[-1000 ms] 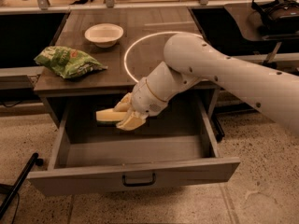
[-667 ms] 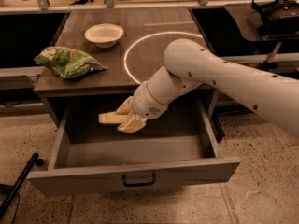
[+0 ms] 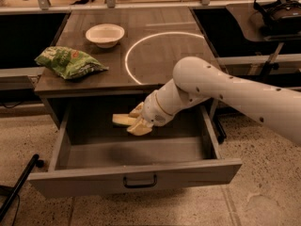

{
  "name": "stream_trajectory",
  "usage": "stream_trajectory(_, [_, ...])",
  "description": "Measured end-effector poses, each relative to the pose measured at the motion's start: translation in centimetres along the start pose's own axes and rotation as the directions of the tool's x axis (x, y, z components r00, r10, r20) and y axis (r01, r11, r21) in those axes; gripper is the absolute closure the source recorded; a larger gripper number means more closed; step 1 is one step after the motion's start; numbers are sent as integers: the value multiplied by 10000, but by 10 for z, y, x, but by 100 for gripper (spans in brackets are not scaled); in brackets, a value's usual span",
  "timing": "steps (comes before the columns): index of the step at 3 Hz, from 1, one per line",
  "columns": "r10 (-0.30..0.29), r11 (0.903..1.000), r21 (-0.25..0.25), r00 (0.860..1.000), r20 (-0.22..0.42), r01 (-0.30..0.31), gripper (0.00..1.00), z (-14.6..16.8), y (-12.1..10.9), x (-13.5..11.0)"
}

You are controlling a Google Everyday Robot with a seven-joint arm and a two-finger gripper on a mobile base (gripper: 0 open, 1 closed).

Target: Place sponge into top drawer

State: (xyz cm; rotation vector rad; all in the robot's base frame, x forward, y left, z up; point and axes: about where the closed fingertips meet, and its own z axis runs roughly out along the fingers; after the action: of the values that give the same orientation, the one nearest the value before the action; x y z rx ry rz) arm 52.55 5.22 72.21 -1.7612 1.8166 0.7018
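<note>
The top drawer (image 3: 136,173) is pulled wide open below the tabletop, its grey front panel and dark handle (image 3: 139,181) toward me. My gripper (image 3: 135,119) reaches down into the drawer's rear middle, above its floor. Its pale yellow fingers (image 3: 141,127) are shut on the sponge (image 3: 121,120), a pale yellow block that sticks out to the left of the fingers. The sponge hangs just above the drawer floor; I cannot tell whether it touches it.
A white bowl (image 3: 105,34) and a green snack bag (image 3: 68,62) sit on the brown tabletop (image 3: 164,60), which has a white circle marked on it. A dark pole (image 3: 19,185) lies on the floor at left. A headset (image 3: 280,8) rests on a side table at right.
My gripper has moved slightly down and deeper into the drawer with the sponge still in it. Nothing else has moved.
</note>
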Motion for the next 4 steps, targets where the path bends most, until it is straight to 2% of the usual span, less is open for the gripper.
stream_trajectory(1, [509,9968,607,9986,152,-518,100,8,-16,15])
stream_trajectory(2, [873,9920,895,9960,179,-886,100,19,-27,29])
stream_trajectory(3, [1481,9793,1403,9890,-59,-1458,75,29,-37,42])
stream_trajectory(4, [1804,9704,1658,9835,-153,-1755,51,32,-41,48])
